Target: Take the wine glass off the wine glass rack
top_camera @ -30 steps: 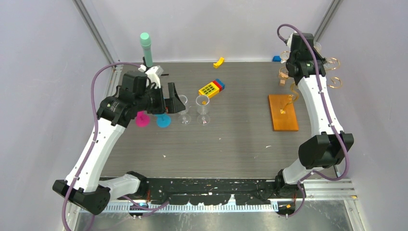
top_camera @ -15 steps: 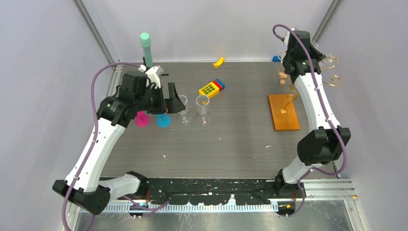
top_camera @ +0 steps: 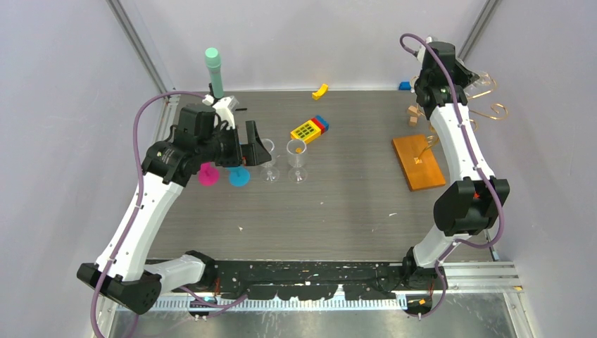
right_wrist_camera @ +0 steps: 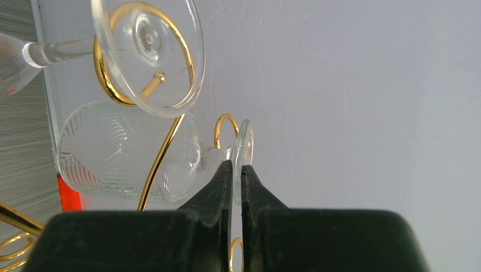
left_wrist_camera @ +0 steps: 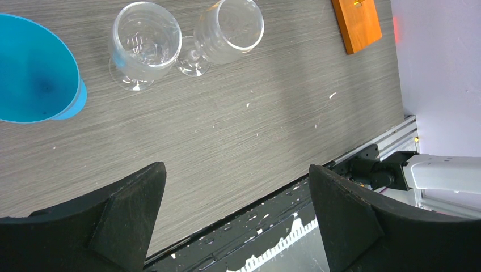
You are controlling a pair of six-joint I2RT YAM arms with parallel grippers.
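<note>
Rack (top_camera: 420,162) shifted over the last second. Its wooden base swung out of square on the bench (top_camera: 338,204), near end kicking toward the right wall. The gold spirals (top_camera: 493,109) went right as the right wrist pulled away.

My read: the glass hadn't cleared. The pull was dragging the whole rack, so the foot was probably still hooked in its spiral. The extraction direction likely needed to follow the open end of the loop, or the base needed holding down. There was a tip-over risk if the pull continued.

Right jaws were pressed almost together, pinching the thin foot (right_wrist_camera: 245,148) of the glass (right_wrist_camera: 122,153) edge-on between the tips.

- The glass lay sideways in the wrist view.
- It was clear, with a ribbed bowl left of the jaws and a short stem running right to the foot at the tips.
- A gold loop (right_wrist_camera: 227,122) sat just beyond the tips, right by the foot. Couldn't tell whether they touched.
- A gold wire crossed in front of the bowl.
- So the glass was still at the rack's top, up off the bench and not free of it.

Second glass (right_wrist_camera: 148,48) hung above the jaws, its foot seated in a gold ring.

Left jaws were spread wide with nothing between them, hovering over the bench. Two clear glasses (left_wrist_camera: 146,42) and a blue cup (left_wrist_camera: 34,71) stood ahead of them. No part in the pull.
</note>
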